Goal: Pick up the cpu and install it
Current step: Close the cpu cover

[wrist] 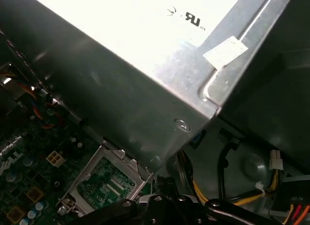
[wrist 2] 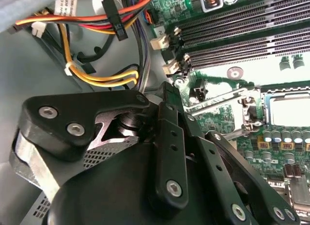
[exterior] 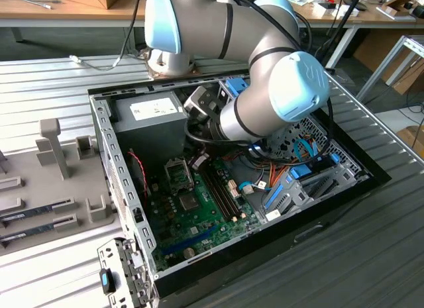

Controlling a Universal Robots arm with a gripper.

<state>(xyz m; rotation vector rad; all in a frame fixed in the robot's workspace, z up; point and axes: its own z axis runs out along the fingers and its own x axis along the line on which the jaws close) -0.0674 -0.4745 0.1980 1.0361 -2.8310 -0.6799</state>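
One gripper (wrist 2: 169, 95), built from matte black link bars with bright screw heads, hangs low inside the open computer case (exterior: 106, 149), just beside the processor socket (wrist 2: 286, 110). It is closed, but I cannot tell if it carries something. Where the cpu is, I also cannot say with certainty. The pale square surface inside the socket may be the chip, or only the bare socket in strong light.

I judge the step in hand to be the closing of the retention frame at the socket. To do it well, the flat chip must stay level and its corners must match the square frame. The frame must come down without shifting it, because the contacts are probably delicate. The thin metal retention frame (wrist 2: 218, 103) stands open and tilted near the gripper, and the soft yellow and orange wires (wrist 2: 101, 80) are close too, so both need room.

Farther, the green circuit board (exterior: 205, 218) carries long dark ribbed memory slots (wrist 2: 242, 26). Behind stands the grey power-supply box (exterior: 156, 119), smooth sheet metal with a white label. Around the case lies a ribbed grey table (exterior: 371, 255).
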